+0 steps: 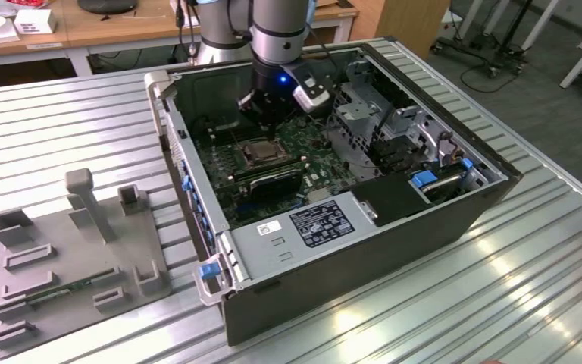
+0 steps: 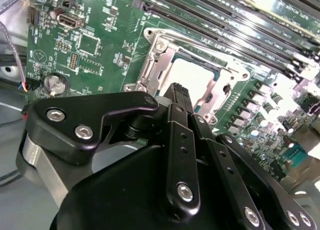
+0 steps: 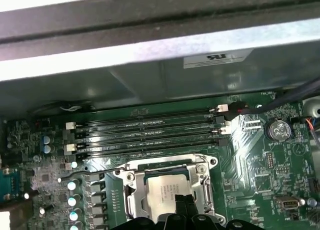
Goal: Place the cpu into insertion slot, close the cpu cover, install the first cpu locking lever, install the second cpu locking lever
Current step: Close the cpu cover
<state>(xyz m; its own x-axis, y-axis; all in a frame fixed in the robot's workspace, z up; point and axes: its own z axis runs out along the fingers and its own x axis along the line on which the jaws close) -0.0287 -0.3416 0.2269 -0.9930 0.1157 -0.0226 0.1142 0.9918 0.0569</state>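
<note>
robot gripper poised over seated cpu in open desktop case

a slatted metal table carries an open computer case lying on its side, seen here in the exterior view. the universal robots arm reaches down into the case from twelve o'clock. at about eight o'clock from the case, close beside it on the table, sits a grey fixture tray.

inside the case lies the green motherboard. the black gripper hangs just above it, with the socket at six o'clock from the gripper in that view. the second wrist view shows its fingers drawn together with no gap between them, and they grip nothing. the tips stand over one edge of the socket; whether they touch the metal cannot be told.

the long black memory slots run in a row beside the insertion slot, whose silvery rim is screwed to the board. the cpu cover lies flat over the slot. the cpu sits in the slot, its pale top showing through the cover's cut-out. a thin wire lever runs out from the slot's edge, past a row of capacitors. a coin cell battery sits near the board's corner.
</note>
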